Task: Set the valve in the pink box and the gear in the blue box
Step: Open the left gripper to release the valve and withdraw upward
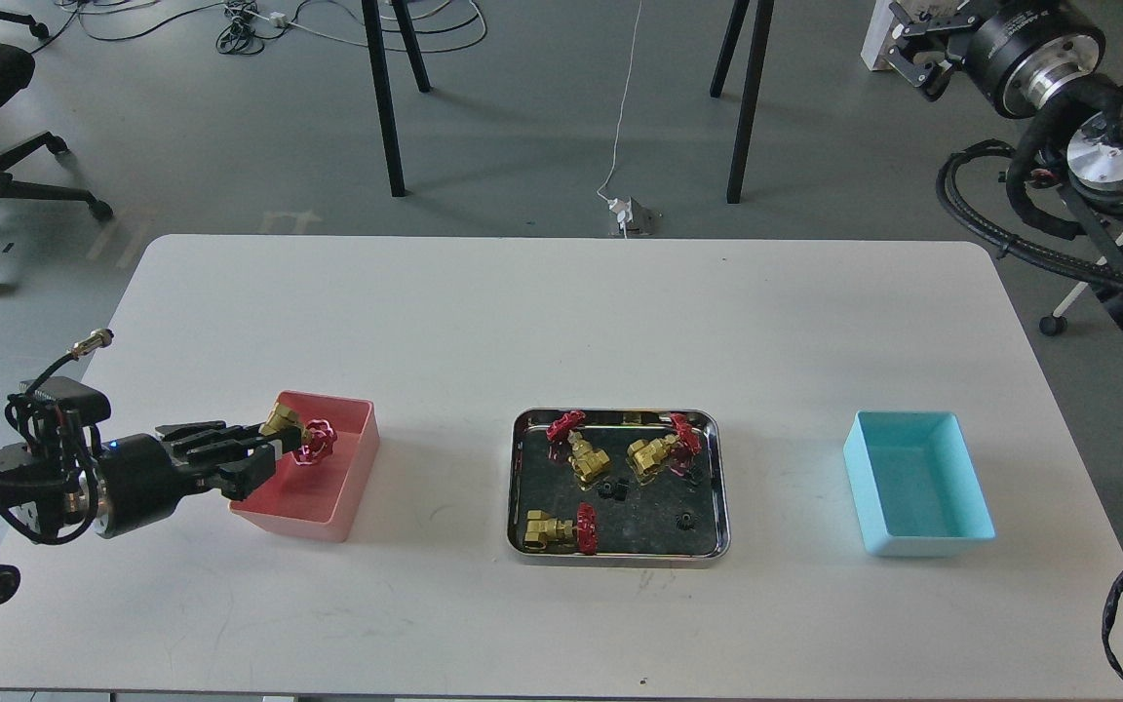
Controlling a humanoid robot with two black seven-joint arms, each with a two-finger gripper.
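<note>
One valve (296, 436) is held clamped in the left gripper (274, 447) over the pink box (352, 487) at 9 o'clock, not yet released, while the gear (684, 520) is left in the steel tray (620, 558) and the blue box (922, 541) at 3 o'clock is seen empty.

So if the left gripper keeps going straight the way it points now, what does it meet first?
The left gripper points right, holding the valve over the pink box. Going straight on, it may meet the inside of the box first, or pass above its far wall; height is unclear.
</note>
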